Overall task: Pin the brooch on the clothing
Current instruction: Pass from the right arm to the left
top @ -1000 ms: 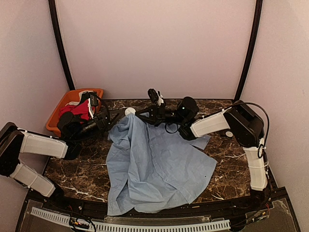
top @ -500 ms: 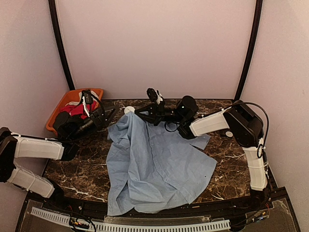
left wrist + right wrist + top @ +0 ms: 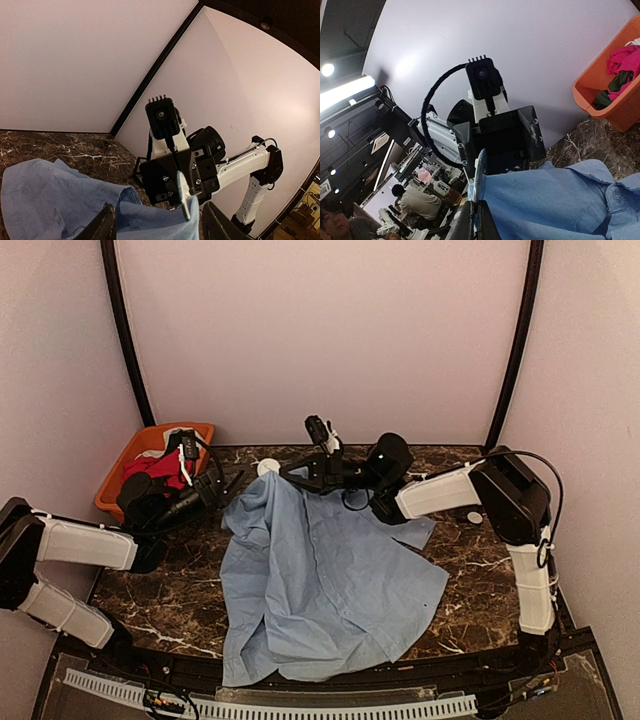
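Though shut tight at upper centre of the overhead view, holds a thin white round brooch (image 3: 267, 468) at the fingertips of the right gripper (image 3: 290, 473), right at the top edge of the light blue shirt (image 3: 320, 580). Pinches fabric along with it. Shows that shirt spread and rumpled across the middle of the dark marble table (image 3: 170, 590). Shows the left gripper (image 3: 225, 483) at centre left, jaws about half open and empty, just beside the shirt's upper left corner. Places an orange bin (image 3: 140, 440) of red and black garments (image 3: 160, 468) at upper left.
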### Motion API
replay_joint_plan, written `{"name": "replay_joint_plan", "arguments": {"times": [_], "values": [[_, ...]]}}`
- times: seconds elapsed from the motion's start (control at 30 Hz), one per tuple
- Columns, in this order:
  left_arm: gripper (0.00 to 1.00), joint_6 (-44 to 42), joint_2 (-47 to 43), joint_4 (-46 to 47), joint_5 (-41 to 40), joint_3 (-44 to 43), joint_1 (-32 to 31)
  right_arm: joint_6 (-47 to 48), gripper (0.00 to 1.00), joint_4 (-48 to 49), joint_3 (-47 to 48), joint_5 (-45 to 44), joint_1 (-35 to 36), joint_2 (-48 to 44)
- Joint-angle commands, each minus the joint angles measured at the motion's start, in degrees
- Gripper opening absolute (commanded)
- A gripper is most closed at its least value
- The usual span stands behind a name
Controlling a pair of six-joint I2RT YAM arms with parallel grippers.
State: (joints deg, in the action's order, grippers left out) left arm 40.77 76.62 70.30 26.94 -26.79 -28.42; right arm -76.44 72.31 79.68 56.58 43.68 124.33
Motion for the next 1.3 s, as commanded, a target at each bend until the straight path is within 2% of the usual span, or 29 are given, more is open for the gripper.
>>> {"name": "replay_joint_plan", "arguments": {"times": [0.0,0.23,0.4,1.27], "values": [[0.58,2.45,2.41,5.56,3.20,0.32,-0.40,12.76,0.00,-4.18,-0.62,1.92,-0.46,-6.22],[0.57,6.18,7.15,14.38,5.77,-0.79,-0.72,25.45,0.00,-18.62,-0.81,0.86,-0.22,-10.50],[0.54,6.92,8.30,17.28,7.46,-2.42,-0.99,28.96,0.00,-22.77,-1.36,-0.07,-0.20,-11.95],[0.52,6.51,4.17,17.41,9.91,-1.95,-1.11,28.56,0.00,-21.68,-3.23,-0.65,-0.61,-12.90]]}}
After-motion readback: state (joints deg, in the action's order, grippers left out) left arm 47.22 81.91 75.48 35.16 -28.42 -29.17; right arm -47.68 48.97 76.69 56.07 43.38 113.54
